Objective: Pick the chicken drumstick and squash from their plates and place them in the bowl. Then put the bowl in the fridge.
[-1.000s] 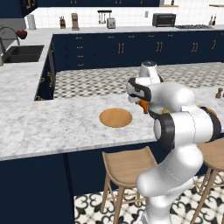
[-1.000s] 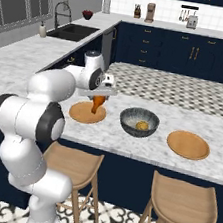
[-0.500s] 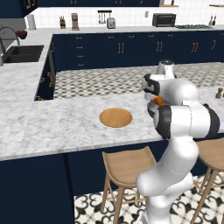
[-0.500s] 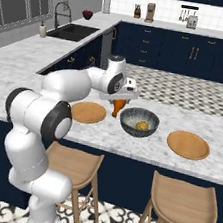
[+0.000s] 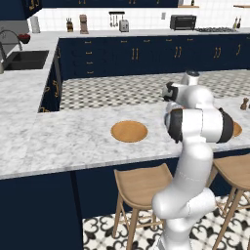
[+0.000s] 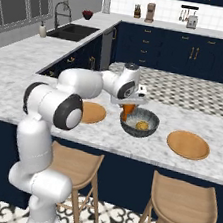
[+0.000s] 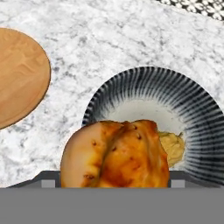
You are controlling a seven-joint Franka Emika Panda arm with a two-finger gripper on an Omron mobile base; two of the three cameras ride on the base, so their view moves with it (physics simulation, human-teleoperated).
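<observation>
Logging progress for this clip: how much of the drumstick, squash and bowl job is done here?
Done: the squash lies in the bowl, and both plates are bare. In hand: the gripper holds the chicken drumstick over the bowl's left edge, not yet released. Left: dropping it in, then taking the bowl to the fridge.

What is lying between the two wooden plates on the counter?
In the right base view, the bowl sits between the left plate and the right plate, with the squash inside it and the held chicken drumstick above its rim.
</observation>
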